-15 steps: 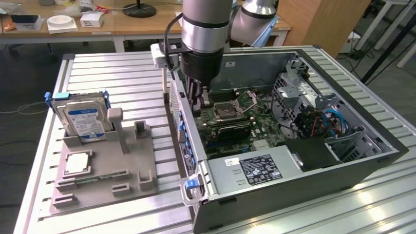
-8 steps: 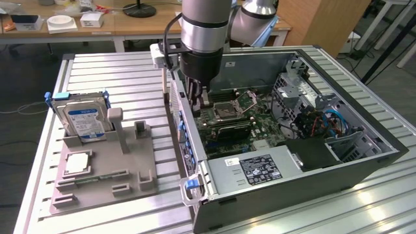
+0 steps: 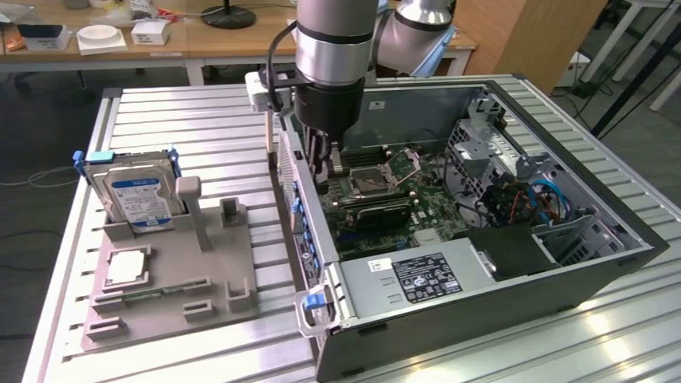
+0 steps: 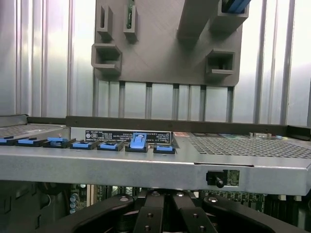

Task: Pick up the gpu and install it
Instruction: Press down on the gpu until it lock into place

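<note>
Now, from the hard drive [image 3: 133,199] in its gray fixture [image 3: 171,295] at frame left, look right: your gripper [image 3: 324,159] sits low inside the PC case [image 3: 511,271], jaws pressed together. Keep it square over the motherboard [image 3: 372,199] and press evenly. The gpu cannot be made out; if it is held, the arm hides it.

Light: bright, even, from overhead.
Glare: white patches on the ribbed metal table [image 3: 596,335] at the exterior view's lower right; pale streaks on its slats in the wrist view.
Shadows: soft, deepest inside the computer case [image 3: 500,247].
Focus: exterior view sharp; the gripper [image 4: 163,213] in the wrist view dark and slightly soft.
</note>
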`<state>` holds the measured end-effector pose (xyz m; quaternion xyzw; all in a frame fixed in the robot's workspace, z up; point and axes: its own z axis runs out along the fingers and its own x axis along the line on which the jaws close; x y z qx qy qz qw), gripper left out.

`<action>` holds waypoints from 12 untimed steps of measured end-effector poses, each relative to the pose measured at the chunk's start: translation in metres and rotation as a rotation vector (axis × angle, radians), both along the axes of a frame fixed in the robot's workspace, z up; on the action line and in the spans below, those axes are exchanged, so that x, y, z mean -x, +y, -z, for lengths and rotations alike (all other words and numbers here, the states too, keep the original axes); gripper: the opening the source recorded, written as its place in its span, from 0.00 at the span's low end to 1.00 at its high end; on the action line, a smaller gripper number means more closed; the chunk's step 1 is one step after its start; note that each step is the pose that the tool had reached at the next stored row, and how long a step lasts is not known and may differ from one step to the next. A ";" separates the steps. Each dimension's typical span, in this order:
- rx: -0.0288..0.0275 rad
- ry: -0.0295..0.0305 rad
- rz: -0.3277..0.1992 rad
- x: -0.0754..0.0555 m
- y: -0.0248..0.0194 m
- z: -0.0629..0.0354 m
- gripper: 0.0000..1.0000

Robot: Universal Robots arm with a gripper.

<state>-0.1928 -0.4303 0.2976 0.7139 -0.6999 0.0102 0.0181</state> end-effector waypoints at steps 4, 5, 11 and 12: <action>0.0022 0.0000 0.000 0.000 0.0000 0.0000 0.11; 0.0023 0.0000 0.000 0.000 0.0001 0.0000 0.11; 0.0162 0.0004 0.000 0.002 0.0002 -0.0001 0.11; 0.0164 0.0002 0.000 0.002 0.0007 0.0000 0.11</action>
